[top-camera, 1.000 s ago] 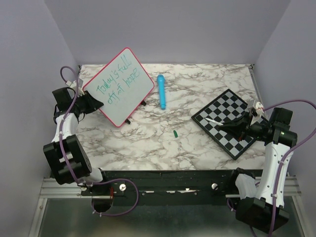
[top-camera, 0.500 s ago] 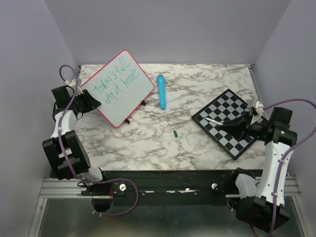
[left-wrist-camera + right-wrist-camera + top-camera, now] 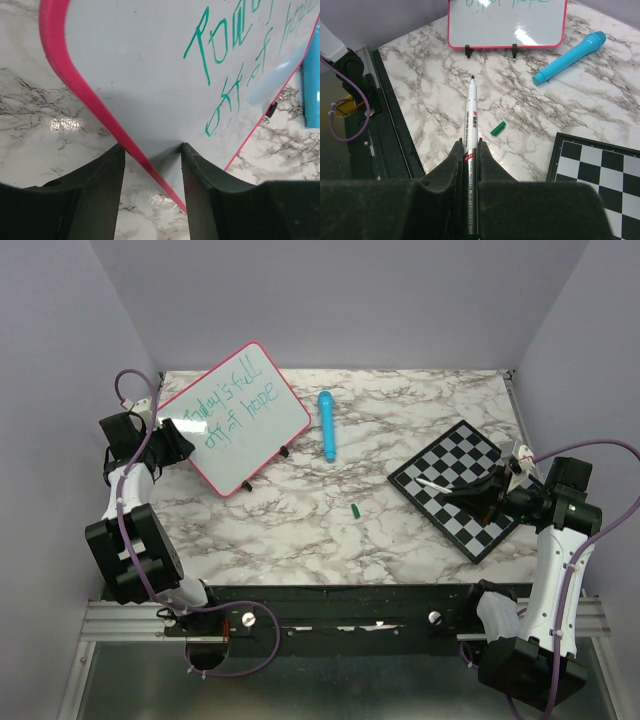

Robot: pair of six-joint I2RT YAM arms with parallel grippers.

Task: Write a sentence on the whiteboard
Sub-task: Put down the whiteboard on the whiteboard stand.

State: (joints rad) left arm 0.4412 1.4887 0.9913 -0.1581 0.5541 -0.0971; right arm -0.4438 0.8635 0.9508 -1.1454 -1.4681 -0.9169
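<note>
The whiteboard (image 3: 270,435) with its pink-red rim stands tilted on small black feet at the back left of the table. The green sentence (image 3: 232,405) runs across it in two lines. My left gripper (image 3: 178,445) is open, and the board's near-left corner (image 3: 125,60) reaches in between the jaws (image 3: 152,147); the writing (image 3: 235,65) shows above. My right gripper (image 3: 478,492) hovers over the chessboard, shut on a white marker (image 3: 440,485). In the right wrist view the uncapped marker (image 3: 470,110) sticks out of the gripper (image 3: 469,142) toward the whiteboard (image 3: 505,25).
A blue cylindrical object (image 3: 327,426) lies right of the whiteboard, also in the right wrist view (image 3: 570,57). A small green cap (image 3: 355,510) lies mid-table. A black-and-white chessboard (image 3: 452,455) lies at the right. Lilac walls close in the left, back and right.
My left gripper has drawn back to the left, and the whiteboard has turned slightly with it. The right arm and marker have not moved.
</note>
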